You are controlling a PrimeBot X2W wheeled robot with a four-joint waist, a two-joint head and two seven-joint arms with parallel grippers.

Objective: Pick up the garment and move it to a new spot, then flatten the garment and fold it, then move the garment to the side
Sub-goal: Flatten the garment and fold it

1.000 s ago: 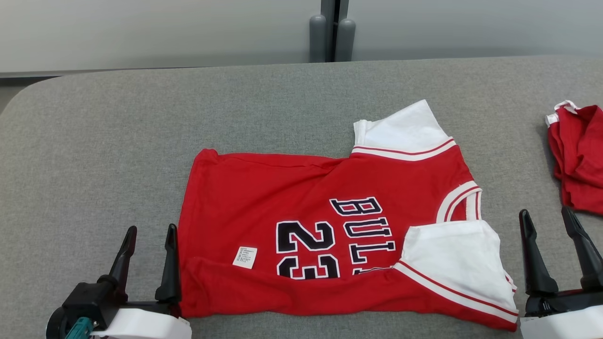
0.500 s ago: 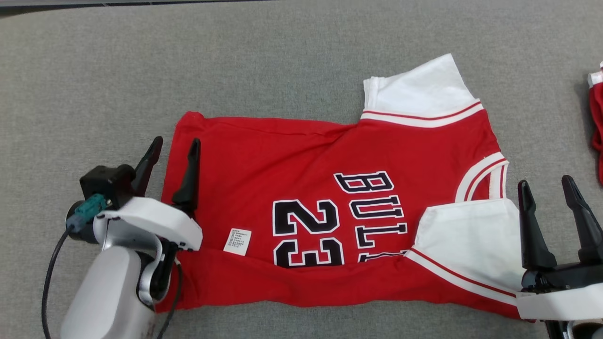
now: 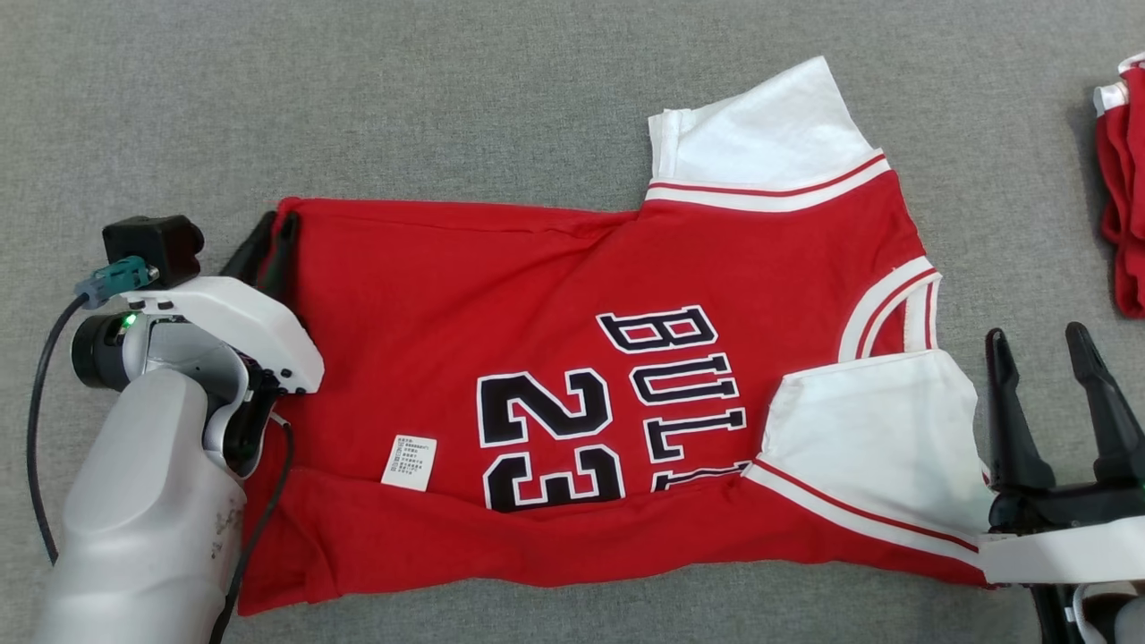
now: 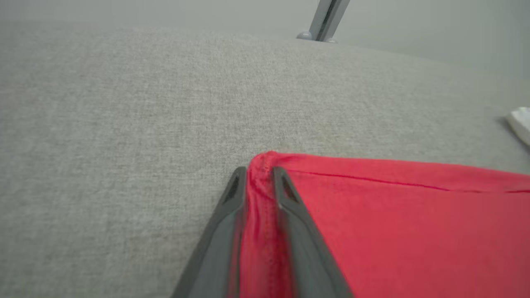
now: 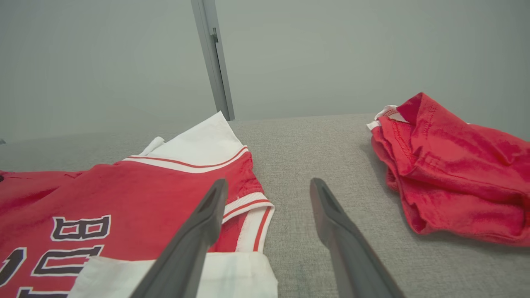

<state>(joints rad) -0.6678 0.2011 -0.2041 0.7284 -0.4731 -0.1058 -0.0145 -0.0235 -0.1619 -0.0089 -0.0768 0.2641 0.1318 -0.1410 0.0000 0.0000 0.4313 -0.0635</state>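
The two dark fingers (image 4: pixel 225 223) rise from the bottom edge, pressed close together with the corner of the red garment (image 4: pixel 393 231) pinched between them. A little bunched hem pokes out past their tips. The rest of the garment lies flat to the right on the grey surface (image 4: pixel 124 124). A white cloth edge (image 4: pixel 521 122) shows at the far right, and a metal post (image 4: pixel 327 18) stands beyond.
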